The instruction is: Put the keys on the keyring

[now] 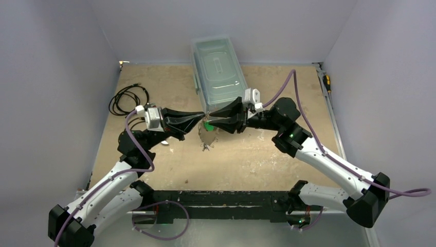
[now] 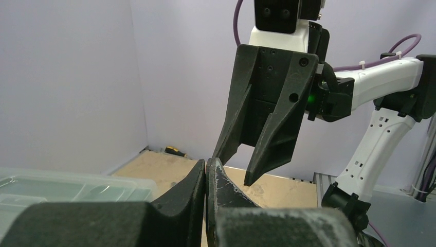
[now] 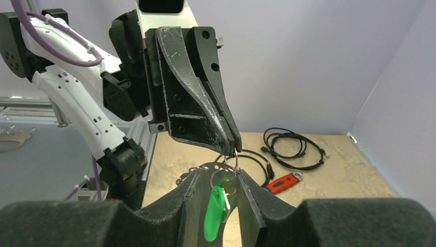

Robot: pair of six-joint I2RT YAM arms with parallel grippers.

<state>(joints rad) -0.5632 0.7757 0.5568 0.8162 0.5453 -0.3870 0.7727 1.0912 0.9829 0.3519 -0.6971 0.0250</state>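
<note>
My left gripper (image 1: 204,119) is shut on a small wire ring of the keyring (image 3: 216,166) and holds it above the table; its shut tips also show in the left wrist view (image 2: 206,162) and the right wrist view (image 3: 234,145). The keyring's flat crescent band hangs below them (image 1: 208,136). The green key (image 3: 215,211) dangles from a wire ring at the band's edge, also in the top view (image 1: 207,125). My right gripper (image 3: 219,177) (image 1: 212,121) is open, its fingers on either side of the green key, tip to tip with the left gripper. The blue key is out of view.
A clear lidded plastic box (image 1: 218,72) stands just behind the grippers. Black coiled cables (image 1: 126,98) lie at the left, with a red stick-shaped gadget (image 3: 284,182) near them. A screwdriver (image 1: 326,82) lies at the right edge.
</note>
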